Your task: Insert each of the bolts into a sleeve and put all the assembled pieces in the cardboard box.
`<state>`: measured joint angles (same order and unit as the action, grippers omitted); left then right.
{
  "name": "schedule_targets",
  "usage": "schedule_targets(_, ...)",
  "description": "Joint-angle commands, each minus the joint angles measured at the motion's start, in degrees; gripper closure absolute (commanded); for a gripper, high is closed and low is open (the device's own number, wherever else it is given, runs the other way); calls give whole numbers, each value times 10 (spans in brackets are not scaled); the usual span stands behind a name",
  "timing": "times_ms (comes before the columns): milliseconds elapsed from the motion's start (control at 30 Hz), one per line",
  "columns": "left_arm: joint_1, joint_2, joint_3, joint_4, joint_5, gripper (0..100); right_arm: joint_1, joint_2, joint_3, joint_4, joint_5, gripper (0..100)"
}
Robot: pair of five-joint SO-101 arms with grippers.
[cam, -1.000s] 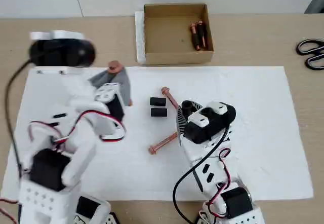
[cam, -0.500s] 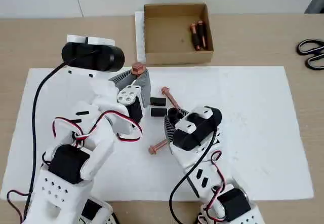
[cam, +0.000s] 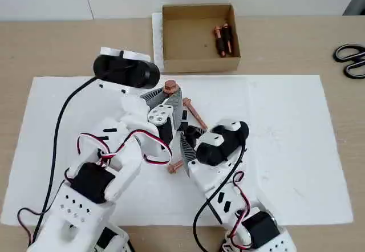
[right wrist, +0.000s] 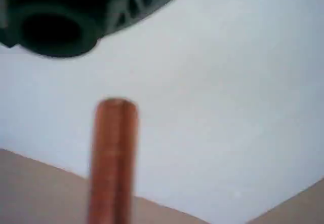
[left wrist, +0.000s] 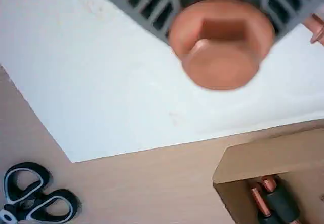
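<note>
Copper bolt (cam: 170,85) sits head-up, pinched in the left claw (cam: 168,96), over the paper (cam: 285,149) just near of the box (cam: 197,65). In the left wrist view we get its head between the grey jaws, but the shaft is hidden.

Just to its right, the right claw (cam: 190,139) is clamped on a black sleeve (cam: 193,131). We can't tell whether bolt and sleeve touch. The right wrist view has a bolt shaft (right wrist: 114,158) cut off at the edge, and we can't say which bolt it belongs to.

A loose bolt (cam: 194,110) lies between the claws and the box, one end tucked behind the right claw. A second loose bolt (cam: 175,166) pokes out from under the right arm, mostly covered. There's a dark bit (cam: 183,115) by the left claw, too hidden to name.

Two assembled pieces (cam: 223,40) lie in the box's right side. The scissors (cam: 349,60) are cut off at the right edge.
</note>
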<state>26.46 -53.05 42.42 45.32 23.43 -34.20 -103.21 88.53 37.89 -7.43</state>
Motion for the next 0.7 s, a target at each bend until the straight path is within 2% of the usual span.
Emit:
schedule_targets(0,5,-4,7,-39,-5,994,-3,-7,-4,-3,-13,995)
schedule_targets(233,8,-4,9,-70,-4,994,-18,-7,-4,-3,-13,995)
schedule_targets(667,28,-3,26,-61,-5,994,-19,-7,-3,-4,-13,995)
